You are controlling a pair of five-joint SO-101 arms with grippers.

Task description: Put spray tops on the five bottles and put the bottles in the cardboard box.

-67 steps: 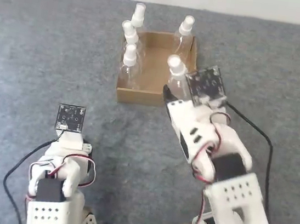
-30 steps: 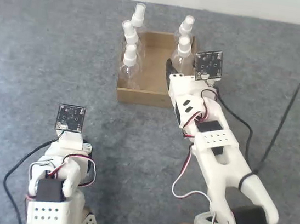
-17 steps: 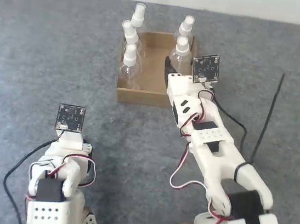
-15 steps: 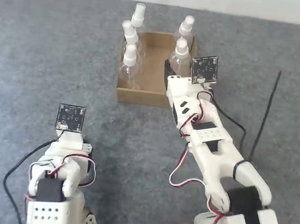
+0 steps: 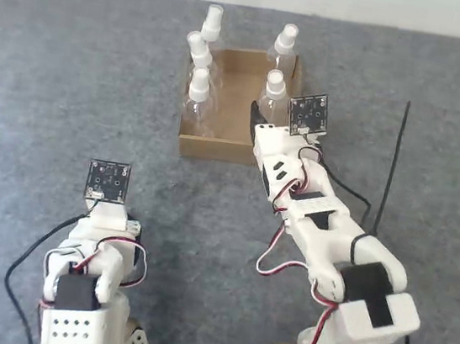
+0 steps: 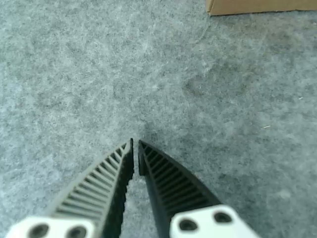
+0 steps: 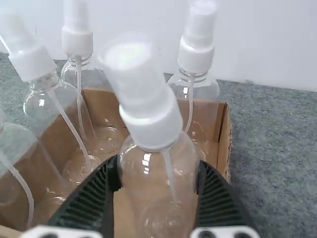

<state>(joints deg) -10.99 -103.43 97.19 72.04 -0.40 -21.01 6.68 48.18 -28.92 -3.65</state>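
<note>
Currently right gripper (image 7: 157,171) clamped on a capped bottle (image 5: 273,89) at the cardboard box's (image 5: 216,146) near-right corner; four more capped bottles (image 5: 198,91) along its left side and far-right corner. Left gripper (image 6: 134,148) fingers together over grey carpet (image 5: 73,75), near-left.

High camera looks down over the whole desk (image 5: 48,72); left wrist camera faces it closely; right wrist camera looks nearly level, close at the cardboard box (image 7: 224,134), shared by all.

From my seat, left arm (image 5: 78,326) and right arm (image 5: 324,227) are both white plastic with black servos (image 5: 74,291), loopy red-and-black wires (image 5: 274,258), a square black camera board (image 5: 108,180) each, while left claw (image 6: 134,145) and right claw (image 7: 156,166) have ribbed black fingers (image 6: 171,186) on screwed white bases.
</note>
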